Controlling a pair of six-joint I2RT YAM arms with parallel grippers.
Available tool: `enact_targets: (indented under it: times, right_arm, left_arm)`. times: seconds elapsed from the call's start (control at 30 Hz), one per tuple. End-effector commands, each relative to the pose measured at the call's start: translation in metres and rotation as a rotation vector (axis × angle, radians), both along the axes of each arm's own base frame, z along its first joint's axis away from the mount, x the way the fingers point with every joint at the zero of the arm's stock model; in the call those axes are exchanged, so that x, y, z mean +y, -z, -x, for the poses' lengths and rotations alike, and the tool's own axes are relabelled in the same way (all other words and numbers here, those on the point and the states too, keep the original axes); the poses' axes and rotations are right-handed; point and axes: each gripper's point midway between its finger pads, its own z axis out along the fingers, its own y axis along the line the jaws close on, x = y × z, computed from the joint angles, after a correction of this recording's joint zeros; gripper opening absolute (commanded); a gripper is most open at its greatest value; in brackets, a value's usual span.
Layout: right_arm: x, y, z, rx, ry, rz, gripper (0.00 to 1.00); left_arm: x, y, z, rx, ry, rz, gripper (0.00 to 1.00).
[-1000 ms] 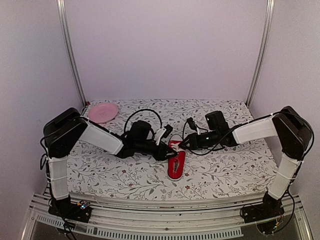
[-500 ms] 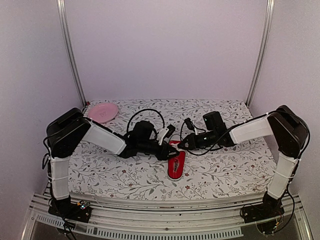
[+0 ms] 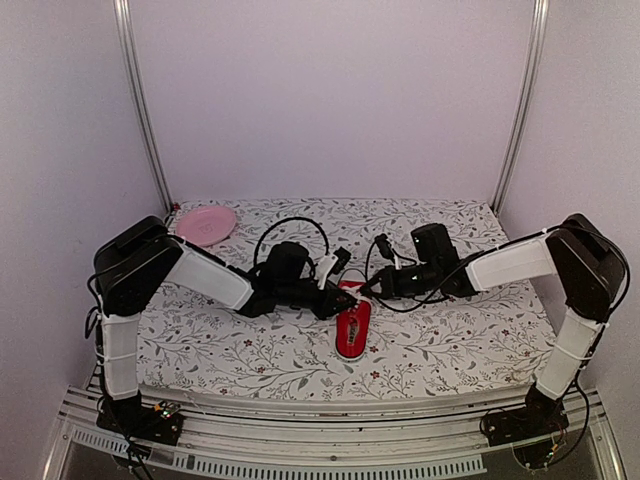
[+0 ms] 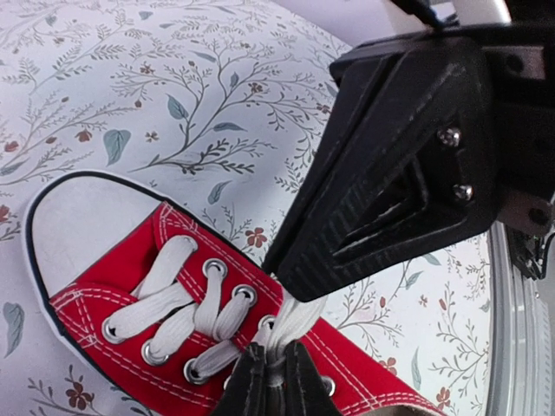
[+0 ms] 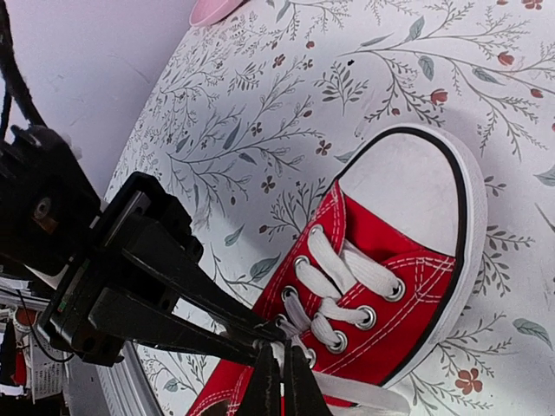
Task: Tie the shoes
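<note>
The red sneaker [image 3: 352,327] with a white toe cap lies in the middle of the table, toe toward the back edge. My left gripper [image 3: 338,302] and right gripper [image 3: 363,291] meet over its laced upper end. In the left wrist view my left gripper [image 4: 276,381] is shut on a white lace strand above the shoe [image 4: 113,269], with the right gripper's finger [image 4: 390,173] right behind it. In the right wrist view my right gripper [image 5: 282,386] is shut on a lace strand by the eyelets of the shoe [image 5: 399,260], tip to tip with the left gripper's fingers [image 5: 173,299].
A pink plate [image 3: 206,224] sits at the back left of the flowered tablecloth [image 3: 450,340]; its edge also shows in the right wrist view [image 5: 212,9]. Black cables [image 3: 290,228] loop above the left wrist. Metal uprights [image 3: 140,110] frame the back wall.
Both grippers stay pinched at the shoe's laces. The right wrist has drifted slightly left and then back right; the shoe has not moved.
</note>
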Motion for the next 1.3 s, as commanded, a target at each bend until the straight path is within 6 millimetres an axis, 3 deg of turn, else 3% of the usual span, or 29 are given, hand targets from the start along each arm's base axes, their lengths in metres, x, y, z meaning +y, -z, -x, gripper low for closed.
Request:
enact_targets:
  times: [0.0,0.33,0.53,0.63,0.7,0.77,0.87,0.97,1.03,1.07,1.1,1.2,1.27]
  right_arm:
    - [-0.014,-0.022,-0.009,-0.078,0.092,-0.009,0.02]
    - [-0.057,-0.009,-0.011,-0.046,0.223,0.030,0.02]
    - [-0.063,-0.007,-0.011,-0.039,0.252,0.034,0.02]
    - [-0.061,-0.011,-0.011,-0.044,0.235,0.022,0.03]
    - [-0.060,-0.016,-0.011,-0.060,0.226,0.015,0.15]
    - [-0.061,-0.022,-0.013,-0.084,0.230,0.018,0.36]
    - [-0.069,-0.027,-0.022,-0.132,0.252,0.075,0.56]
    - [-0.097,-0.030,-0.039,-0.172,0.311,0.147,0.68]
    - [-0.123,-0.034,-0.052,-0.203,0.356,0.179,0.74]
    - [-0.138,-0.037,-0.058,-0.212,0.387,0.188,0.84]
    - [-0.155,-0.041,-0.065,-0.228,0.420,0.202,0.87]
    - [-0.215,-0.054,-0.078,-0.267,0.547,0.223,0.92]
    - [-0.255,-0.062,-0.083,-0.291,0.639,0.235,0.93]
  left_arm:
    - [0.001,0.005,0.001,-0.009,-0.013,-0.013,0.09]
    - [0.003,0.008,0.001,-0.008,-0.019,-0.020,0.09]
    - [0.004,0.008,0.001,-0.006,-0.024,-0.025,0.09]
    - [0.004,0.003,0.001,-0.005,-0.027,-0.015,0.17]
    - [0.003,-0.008,-0.001,-0.008,-0.037,0.008,0.31]
    - [0.004,-0.023,-0.008,-0.023,-0.081,0.025,0.45]
    - [0.019,-0.044,-0.028,-0.063,-0.193,0.007,0.59]
    - [0.048,-0.062,-0.047,-0.042,-0.283,0.025,0.66]
    - [0.079,-0.066,-0.060,-0.037,-0.362,0.013,0.67]
    - [0.102,-0.068,-0.071,-0.043,-0.421,0.001,0.68]
    - [0.125,-0.067,-0.077,-0.045,-0.478,-0.020,0.69]
    - [0.207,-0.068,-0.094,-0.034,-0.672,-0.053,0.71]
    - [0.269,-0.062,-0.092,-0.006,-0.804,-0.052,0.73]
